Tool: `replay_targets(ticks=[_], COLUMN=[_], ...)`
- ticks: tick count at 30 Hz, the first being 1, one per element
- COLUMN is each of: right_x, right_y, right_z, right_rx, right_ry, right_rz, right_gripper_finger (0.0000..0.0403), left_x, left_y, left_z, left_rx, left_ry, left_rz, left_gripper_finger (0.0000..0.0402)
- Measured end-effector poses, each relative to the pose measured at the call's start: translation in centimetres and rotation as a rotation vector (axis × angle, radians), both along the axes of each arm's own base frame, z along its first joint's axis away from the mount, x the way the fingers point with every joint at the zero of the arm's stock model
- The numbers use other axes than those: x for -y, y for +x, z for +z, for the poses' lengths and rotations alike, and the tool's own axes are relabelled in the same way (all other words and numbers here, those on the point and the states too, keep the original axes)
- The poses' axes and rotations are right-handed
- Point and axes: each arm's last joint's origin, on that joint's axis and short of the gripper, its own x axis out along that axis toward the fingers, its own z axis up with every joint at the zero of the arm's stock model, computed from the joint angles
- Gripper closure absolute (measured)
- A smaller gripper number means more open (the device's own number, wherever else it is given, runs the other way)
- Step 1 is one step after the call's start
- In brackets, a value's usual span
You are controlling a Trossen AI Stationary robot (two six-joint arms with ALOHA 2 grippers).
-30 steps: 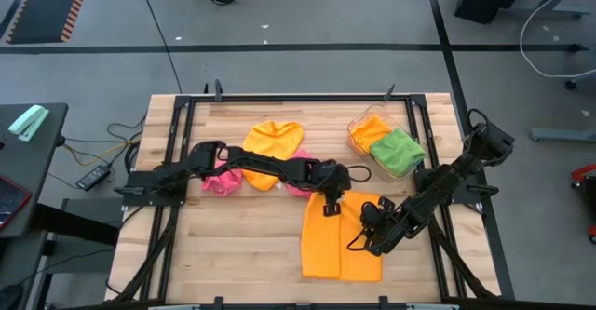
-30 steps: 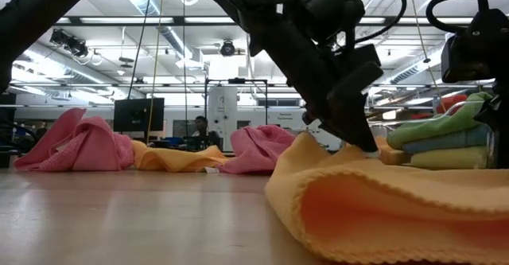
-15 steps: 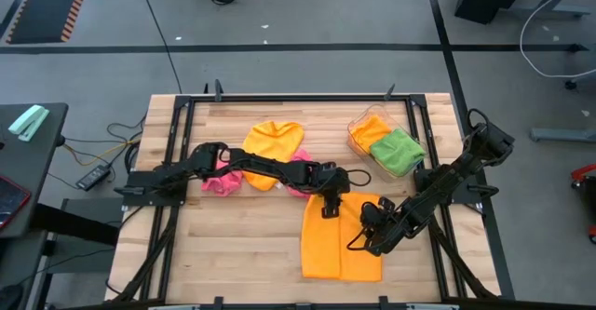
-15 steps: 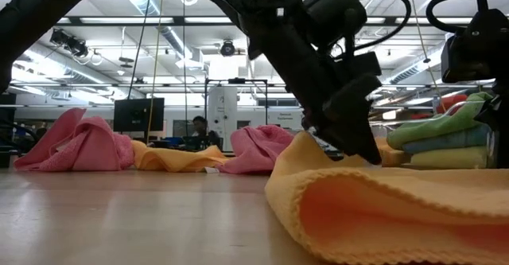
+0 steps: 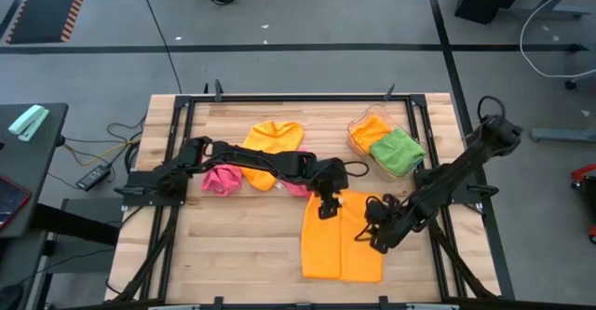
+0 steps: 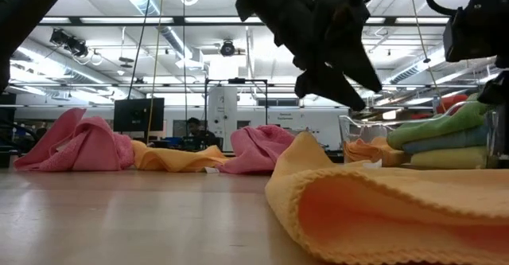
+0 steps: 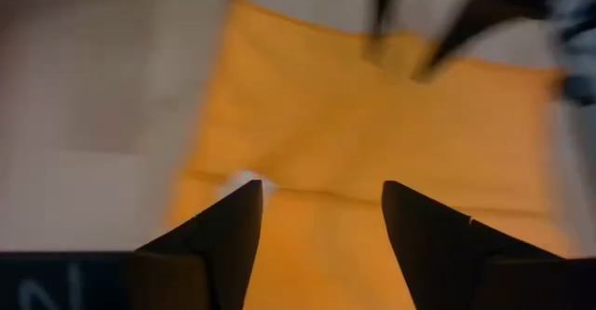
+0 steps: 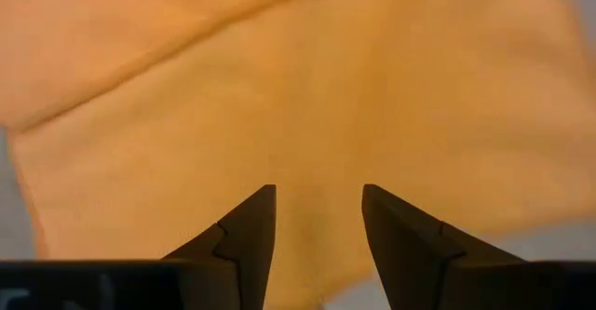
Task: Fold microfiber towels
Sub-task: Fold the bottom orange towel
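Letting go, my left gripper (image 5: 326, 205) has spread and lifted off the orange towel (image 5: 340, 240), leaving that fold laid.

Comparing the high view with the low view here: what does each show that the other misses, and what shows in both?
Only the high view shows the whole orange towel folded flat on the table, the left gripper open at its far edge and the right gripper open over its right side.

Only the low view shows the room behind and the towel's raised fold.

Both show the pink towels, the yellow towel and the stacked towels in the clear tray.
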Motion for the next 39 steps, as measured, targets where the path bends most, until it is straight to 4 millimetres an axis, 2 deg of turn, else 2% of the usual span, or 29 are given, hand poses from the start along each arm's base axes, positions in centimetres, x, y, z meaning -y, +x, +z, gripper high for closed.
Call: replay_targets(ticks=[4, 12, 15, 19, 23, 28, 35, 39], right_x=[1.6, 6.8, 8.4, 9.4, 9.7, 9.5, 7.7, 6.2], right_y=[-1.1, -2.9, -2.9, -2.3, -2.2, -2.0, -1.9, -2.2], right_z=[1.4, 3.8, 3.6, 2.4, 1.7, 1.6, 3.7, 3.1], right_rx=[-0.046, -0.182, -0.200, -0.191, -0.188, -0.184, -0.073, -0.058], right_ry=[0.009, 0.028, 0.060, 0.089, 0.053, 0.022, -0.068, -0.060], right_rz=[-0.111, -0.326, -0.368, -0.395, -0.383, -0.329, -0.311, -0.352], right_gripper_finger=[0.0233, 0.0233, 0.0233, 0.0233, 0.0233, 0.0233, 0.0246, 0.0256], left_x=[1.5, 5.3, 6.7, 7.9, 8.7, 8.6, 8.1, 7.7], left_y=[-0.1, -0.8, -1.0, -1.3, -1.7, -2.0, -2.4, -2.6], left_z=[0.0, 0.0, 0.0, -0.1, 0.2, 0.8, 1.6, 2.3], left_rx=[-0.033, -0.070, -0.079, -0.094, -0.104, -0.109, -0.123, -0.112], left_ry=[-0.144, -0.183, -0.195, -0.209, -0.217, -0.219, -0.211, -0.192], left_rz=[-0.004, -0.042, -0.054, -0.060, -0.064, -0.059, -0.052, -0.052], left_gripper_finger=[0.0190, 0.0218, 0.0227, 0.0237, 0.0247, 0.0259, 0.0274, 0.0281])
